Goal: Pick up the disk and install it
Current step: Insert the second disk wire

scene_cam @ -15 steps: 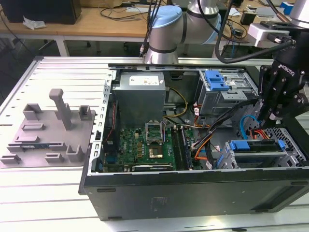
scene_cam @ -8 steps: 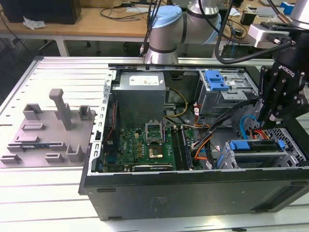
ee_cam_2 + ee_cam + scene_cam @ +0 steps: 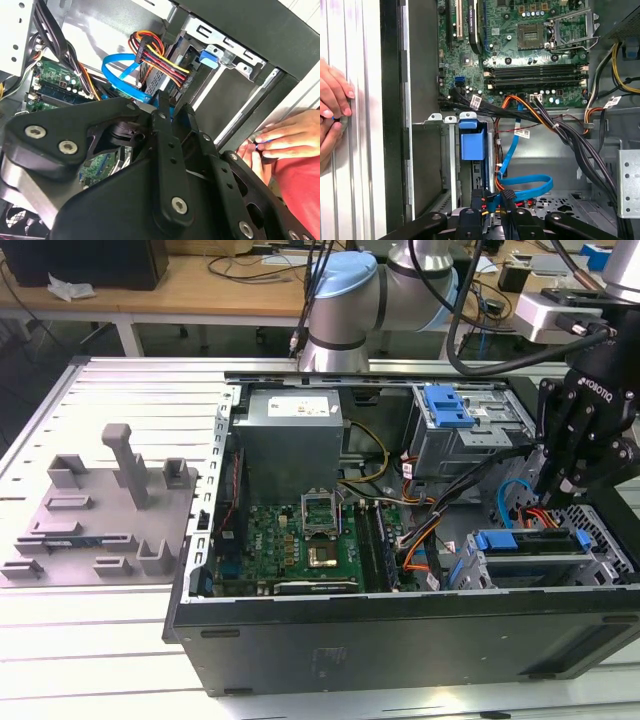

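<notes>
Claw [image 3: 558,490], black and two-fingered, hangs inside an open grey metal computer case [image 3: 400,625], low over a corner drive bay. It is partly open. Just beneath it, reaching away towards the exterior view's left, lies the flat black disk with its bright blue plastic rail frame [image 3: 527,542], seated in that bay, long axis level. Beyond the case wall, a person's hand [image 3: 332,110] rests on the table.
</notes>
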`<state>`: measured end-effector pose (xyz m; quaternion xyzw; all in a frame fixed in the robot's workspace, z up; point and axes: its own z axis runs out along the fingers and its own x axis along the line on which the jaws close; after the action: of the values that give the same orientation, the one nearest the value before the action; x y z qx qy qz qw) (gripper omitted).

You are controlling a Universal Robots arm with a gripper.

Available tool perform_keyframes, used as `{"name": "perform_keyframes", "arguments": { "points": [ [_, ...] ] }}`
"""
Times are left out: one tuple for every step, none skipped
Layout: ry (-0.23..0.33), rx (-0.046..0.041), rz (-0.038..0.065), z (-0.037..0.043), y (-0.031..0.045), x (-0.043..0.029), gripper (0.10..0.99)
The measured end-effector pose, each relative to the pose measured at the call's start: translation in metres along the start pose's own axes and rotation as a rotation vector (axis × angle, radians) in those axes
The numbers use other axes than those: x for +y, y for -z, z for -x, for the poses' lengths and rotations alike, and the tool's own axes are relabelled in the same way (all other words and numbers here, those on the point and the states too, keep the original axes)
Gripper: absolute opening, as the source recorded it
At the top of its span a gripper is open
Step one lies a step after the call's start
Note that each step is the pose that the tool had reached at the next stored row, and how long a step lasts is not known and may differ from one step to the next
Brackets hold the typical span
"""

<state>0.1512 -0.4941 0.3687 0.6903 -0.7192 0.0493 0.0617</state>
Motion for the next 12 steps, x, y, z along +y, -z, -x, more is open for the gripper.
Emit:
{"name": "perform_keyframes", "arguments": {
  "points": [
    [0.000,0.0000,0.000,0.0000,-0.0001,0.0000,0.290],
    [0.000,-0.0001,0.000,0.0000,-0.0001,0.0000,0.275],
    [0.000,0.0000,0.000,0.0000,-0.0001,0.0000,0.208],
    [0.000,-0.0004,0.000,0.0000,-0.0002,0.0000,0.161],
    [0.000,-0.0006,0.000,0.0000,-0.0002,0.0000,0.161],
    [-0.001,-0.0006,0.000,0.0000,-0.0002,0.0000,0.161],
    [-0.001,-0.0006,0.000,0.0000,-0.0002,0.0000,0.161],
    [-0.001,-0.0005,0.000,0.0000,-0.0001,0.0000,0.161],
    [-0.001,-0.0005,0.000,0.0000,-0.0001,0.0000,0.161],
    [-0.001,-0.0006,0.000,0.0000,-0.0002,0.0001,0.161],
    [-0.001,-0.0009,-0.001,-0.0006,-0.0003,0.0007,0.161],
    [-0.001,-0.0025,-0.002,-0.0014,-0.0004,0.0011,0.161]
  ]
}}
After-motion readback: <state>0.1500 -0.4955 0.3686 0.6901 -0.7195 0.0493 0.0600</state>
